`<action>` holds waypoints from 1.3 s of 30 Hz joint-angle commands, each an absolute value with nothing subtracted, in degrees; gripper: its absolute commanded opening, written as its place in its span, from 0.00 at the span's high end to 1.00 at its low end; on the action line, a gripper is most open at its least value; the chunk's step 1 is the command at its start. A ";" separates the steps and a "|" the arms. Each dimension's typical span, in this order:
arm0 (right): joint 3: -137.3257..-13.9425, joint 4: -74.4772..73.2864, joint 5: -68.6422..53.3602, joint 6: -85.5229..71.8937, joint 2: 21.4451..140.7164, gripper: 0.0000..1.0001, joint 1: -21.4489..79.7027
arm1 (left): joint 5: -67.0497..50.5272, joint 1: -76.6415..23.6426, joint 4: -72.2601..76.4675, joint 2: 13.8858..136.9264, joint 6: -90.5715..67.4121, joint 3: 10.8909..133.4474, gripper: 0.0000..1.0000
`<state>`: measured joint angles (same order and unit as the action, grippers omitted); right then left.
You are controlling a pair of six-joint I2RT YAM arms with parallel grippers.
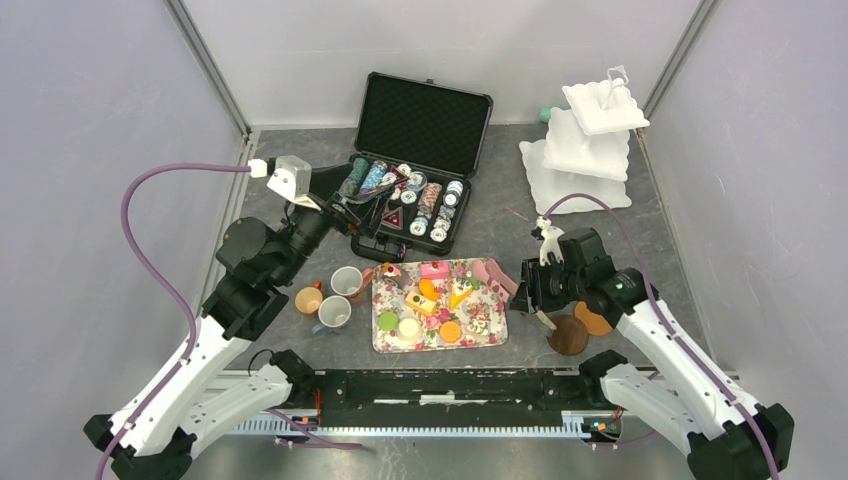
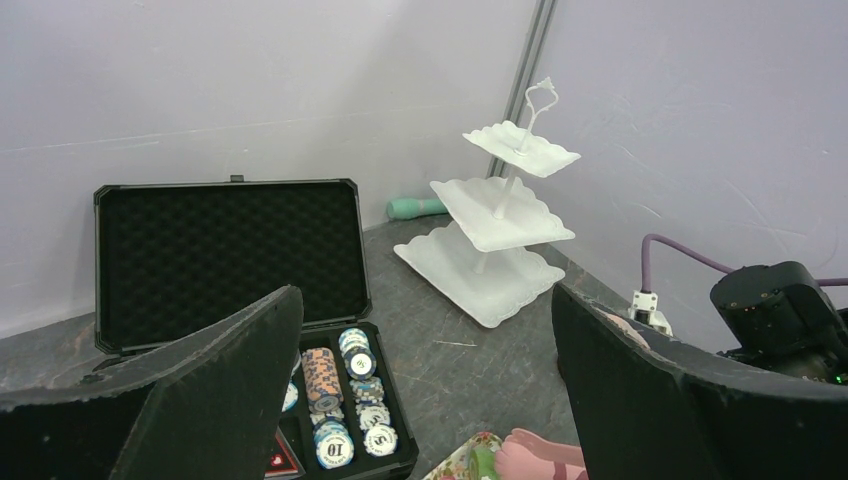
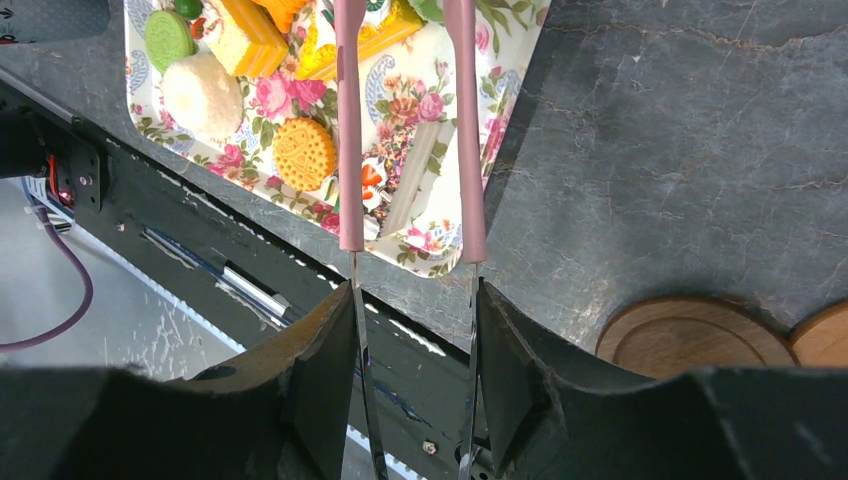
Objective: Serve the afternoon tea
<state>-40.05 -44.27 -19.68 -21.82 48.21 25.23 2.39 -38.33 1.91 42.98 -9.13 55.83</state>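
From above, the toy cakes (image 1: 432, 295) lie on a flowery tray (image 1: 490, 335) between the two arms. Three mugs (image 1: 347, 282) stand just left of the tray. An open chip case (image 1: 425, 120) and a white three-level stand (image 1: 585, 150) sit farther back.

On the left wrist, the left gripper (image 2: 425, 300) is spread wide, with nothing in it.

On the right wrist, the right gripper (image 3: 415, 295) pinches the pink tongs (image 3: 349, 120). The tongs reach out over the cakes on the tray.
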 commanded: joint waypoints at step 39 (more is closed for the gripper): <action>-45.13 -40.49 -16.61 -16.59 61.79 0.45 27.23 | 1.23 -38.15 4.22 43.27 -11.16 56.25 0.00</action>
